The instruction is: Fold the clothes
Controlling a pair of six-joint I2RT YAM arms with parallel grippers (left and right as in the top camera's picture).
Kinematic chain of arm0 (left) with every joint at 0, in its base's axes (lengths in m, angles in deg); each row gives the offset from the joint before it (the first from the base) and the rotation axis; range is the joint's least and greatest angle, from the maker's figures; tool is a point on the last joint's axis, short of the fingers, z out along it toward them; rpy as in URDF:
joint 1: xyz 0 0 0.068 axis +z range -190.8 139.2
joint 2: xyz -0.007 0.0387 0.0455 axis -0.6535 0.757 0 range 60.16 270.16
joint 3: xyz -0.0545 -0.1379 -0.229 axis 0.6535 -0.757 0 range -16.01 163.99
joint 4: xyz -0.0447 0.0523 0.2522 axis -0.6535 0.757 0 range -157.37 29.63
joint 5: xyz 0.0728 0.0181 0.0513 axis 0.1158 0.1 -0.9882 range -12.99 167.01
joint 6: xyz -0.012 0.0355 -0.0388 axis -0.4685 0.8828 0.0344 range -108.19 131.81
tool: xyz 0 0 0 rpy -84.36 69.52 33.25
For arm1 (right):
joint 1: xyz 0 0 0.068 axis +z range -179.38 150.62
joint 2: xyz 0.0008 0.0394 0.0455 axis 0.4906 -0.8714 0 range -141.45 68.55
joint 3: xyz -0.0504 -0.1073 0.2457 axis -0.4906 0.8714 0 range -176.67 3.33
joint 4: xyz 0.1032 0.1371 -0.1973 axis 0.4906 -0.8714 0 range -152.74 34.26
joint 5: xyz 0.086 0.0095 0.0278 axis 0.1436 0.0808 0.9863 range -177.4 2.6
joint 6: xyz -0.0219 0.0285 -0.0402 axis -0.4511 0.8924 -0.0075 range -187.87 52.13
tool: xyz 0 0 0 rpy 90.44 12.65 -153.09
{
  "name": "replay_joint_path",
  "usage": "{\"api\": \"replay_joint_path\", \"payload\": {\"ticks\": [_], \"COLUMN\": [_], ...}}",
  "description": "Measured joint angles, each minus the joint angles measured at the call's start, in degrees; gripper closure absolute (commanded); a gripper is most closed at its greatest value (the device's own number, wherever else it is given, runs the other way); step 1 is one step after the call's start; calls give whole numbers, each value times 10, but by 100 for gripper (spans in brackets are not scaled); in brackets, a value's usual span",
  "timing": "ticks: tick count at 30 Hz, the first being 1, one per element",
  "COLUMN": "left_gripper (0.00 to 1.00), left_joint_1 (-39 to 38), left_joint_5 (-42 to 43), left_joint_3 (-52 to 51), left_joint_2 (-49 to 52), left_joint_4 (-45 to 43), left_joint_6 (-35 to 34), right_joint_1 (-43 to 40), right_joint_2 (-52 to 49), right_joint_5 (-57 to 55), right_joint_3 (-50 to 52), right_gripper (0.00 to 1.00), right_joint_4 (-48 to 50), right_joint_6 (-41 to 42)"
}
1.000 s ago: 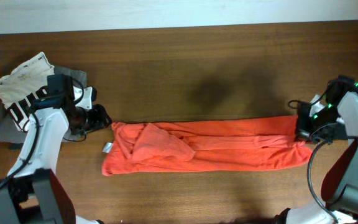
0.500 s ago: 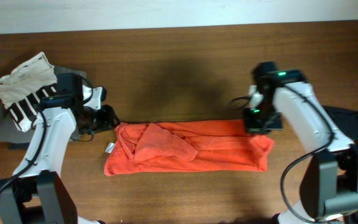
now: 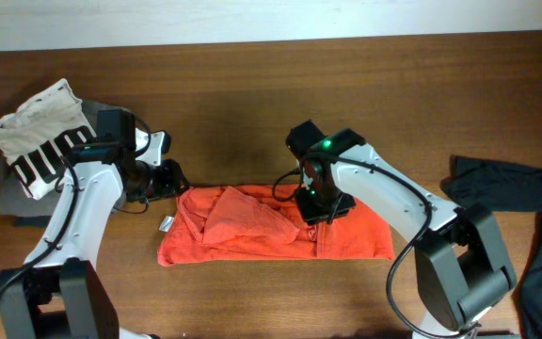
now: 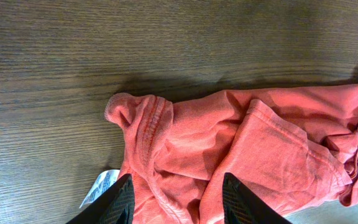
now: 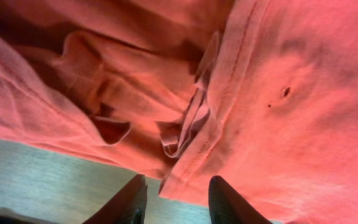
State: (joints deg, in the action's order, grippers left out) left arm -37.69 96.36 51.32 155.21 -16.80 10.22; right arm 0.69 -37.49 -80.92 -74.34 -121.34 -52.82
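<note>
Orange-red T-shirt lies beneath right gripper; left gripper beside its edge.

T-shirt: orange-red, plain. Table: dark brown wood grain. Shirt: white, black lettering. Garment: grey.

- Worktop: dark brown wood grain, spanning the whole overhead view.
- Orange-red T-shirt: lies bunched and partly folded near the centre, directly on the worktop; a small white label shows at its left edge.
- Grey garment: far left, with a white shirt bearing black lettering on it.
- Dark garment: crumpled at the right edge.
</note>
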Motion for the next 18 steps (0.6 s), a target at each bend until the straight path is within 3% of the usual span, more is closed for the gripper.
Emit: {"api": "replay_joint_path", "payload": {"ticks": [11, 18], "left_gripper": [34, 32], "left_joint_1": [0, 0], "left_joint_5": [0, 0], "left_joint_3": [0, -21], "left_joint_2": [0, 0], "left_joint_4": [28, 26], "left_joint_6": [0, 12], "right_joint_1": [-106, -199], "right_joint_2": [1, 49], "right_joint_5": [-19, -52], "right_joint_3": [0, -2], "right_gripper": [70, 66], "right_joint_4": [-46, -73], "right_joint_6": [0, -7]}}
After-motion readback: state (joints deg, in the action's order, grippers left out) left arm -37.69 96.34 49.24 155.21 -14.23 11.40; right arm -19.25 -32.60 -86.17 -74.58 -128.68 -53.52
